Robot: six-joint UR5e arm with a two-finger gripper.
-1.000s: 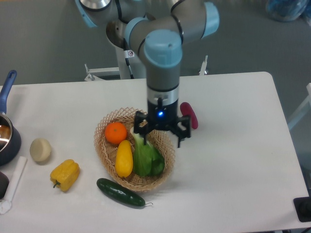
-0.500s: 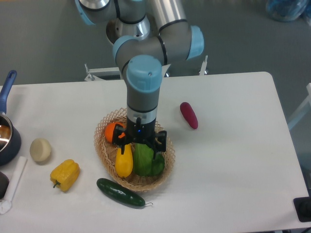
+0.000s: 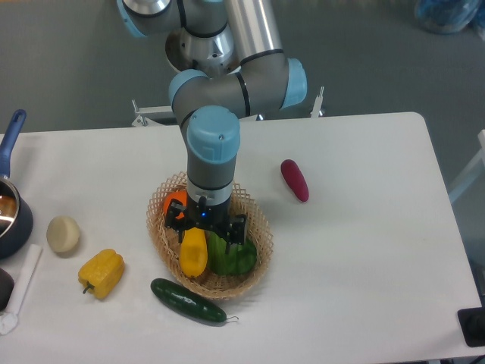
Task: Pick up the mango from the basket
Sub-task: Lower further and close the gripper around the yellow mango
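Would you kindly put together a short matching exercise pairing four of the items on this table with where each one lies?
Things:
1. mango
2. yellow bell pepper
3. cucumber
4. dark red vegetable

Places:
A. on the table right of the basket, apart from it
B. inside the basket, under the gripper
C. on the table just in front of the basket
D. on the table left of the basket, near a pale round item

Pairs: 1-B, 2-D, 3-C, 4-A
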